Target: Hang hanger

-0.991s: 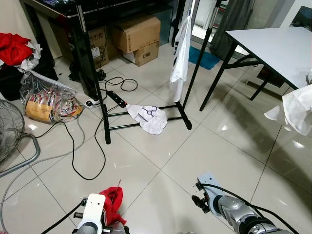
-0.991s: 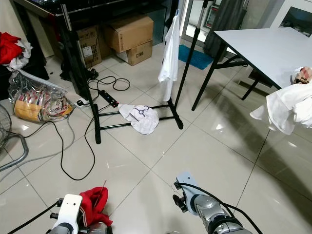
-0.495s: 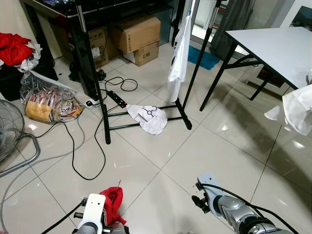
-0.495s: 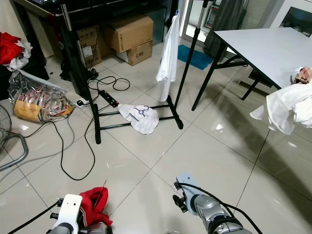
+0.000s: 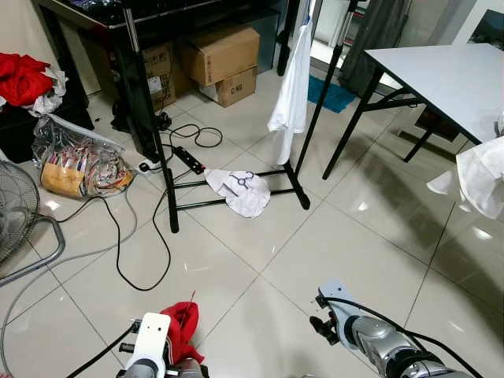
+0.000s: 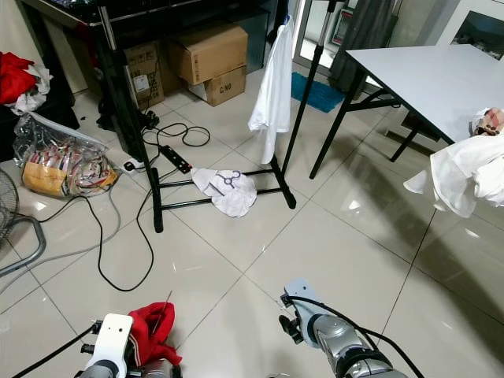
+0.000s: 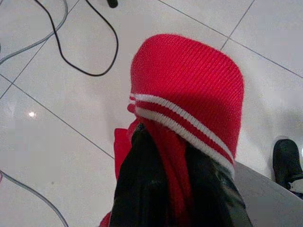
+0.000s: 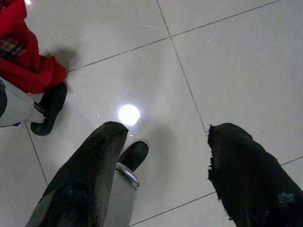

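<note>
Glossy floor tiles (image 5: 331, 236) run ahead of you to a black clothes rack (image 5: 313, 102) with a white shirt (image 5: 292, 75) hanging on it. Your left gripper (image 7: 165, 189) is clenched on a red knitted garment (image 7: 187, 90), with what looks like its hanger's thin hook (image 5: 190, 298) poking up, held low near your body. Your right gripper (image 8: 165, 156) hangs low, fingers spread and holding nothing. You seem to be at the carrying step, well apart from the rack: next, walk closer and lift the garment toward the rail.
</note>
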`<state>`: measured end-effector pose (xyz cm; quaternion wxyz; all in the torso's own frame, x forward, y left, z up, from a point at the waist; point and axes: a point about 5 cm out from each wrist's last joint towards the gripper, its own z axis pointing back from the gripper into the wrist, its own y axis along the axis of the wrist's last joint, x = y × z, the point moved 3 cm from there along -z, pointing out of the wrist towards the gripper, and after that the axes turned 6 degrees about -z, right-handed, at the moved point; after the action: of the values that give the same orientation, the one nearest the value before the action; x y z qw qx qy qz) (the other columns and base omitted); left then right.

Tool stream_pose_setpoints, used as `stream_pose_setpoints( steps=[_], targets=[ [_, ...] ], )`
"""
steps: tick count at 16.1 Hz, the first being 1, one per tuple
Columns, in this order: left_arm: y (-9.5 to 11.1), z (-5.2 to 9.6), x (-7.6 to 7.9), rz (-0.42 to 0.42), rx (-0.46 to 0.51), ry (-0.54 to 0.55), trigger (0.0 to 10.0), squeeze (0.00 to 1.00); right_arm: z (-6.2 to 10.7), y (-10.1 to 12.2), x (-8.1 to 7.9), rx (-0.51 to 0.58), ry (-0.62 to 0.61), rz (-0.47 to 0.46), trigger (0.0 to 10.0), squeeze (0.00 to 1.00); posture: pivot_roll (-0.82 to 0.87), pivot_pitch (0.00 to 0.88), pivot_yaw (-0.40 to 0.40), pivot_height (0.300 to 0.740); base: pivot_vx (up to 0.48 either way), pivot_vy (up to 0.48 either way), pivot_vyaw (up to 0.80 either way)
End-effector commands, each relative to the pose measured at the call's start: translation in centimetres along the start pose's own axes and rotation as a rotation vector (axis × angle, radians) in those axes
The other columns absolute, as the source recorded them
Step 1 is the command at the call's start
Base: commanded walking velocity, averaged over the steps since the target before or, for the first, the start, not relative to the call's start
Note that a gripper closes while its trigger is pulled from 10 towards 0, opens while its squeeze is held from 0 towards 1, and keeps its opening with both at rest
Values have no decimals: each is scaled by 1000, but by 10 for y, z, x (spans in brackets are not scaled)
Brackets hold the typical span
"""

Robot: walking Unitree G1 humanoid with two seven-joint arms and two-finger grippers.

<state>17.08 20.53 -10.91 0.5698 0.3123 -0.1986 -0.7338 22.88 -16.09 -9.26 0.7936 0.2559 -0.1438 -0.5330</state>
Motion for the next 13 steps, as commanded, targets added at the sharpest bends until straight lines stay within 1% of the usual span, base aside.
stream_pose_setpoints(
  steps=[1,13],
  targets=[
    [-2,0,1,-5,-9,-1,10000,0,1,-1,3,2,-8,-4,10000,0,108,9,-53,740,0,0,0],
    [-2,1,1,-1,-6,3,10000,0,1,-2,1,1,-6,-5,10000,0,109,15,-53,740,0,0,0]
  ],
)
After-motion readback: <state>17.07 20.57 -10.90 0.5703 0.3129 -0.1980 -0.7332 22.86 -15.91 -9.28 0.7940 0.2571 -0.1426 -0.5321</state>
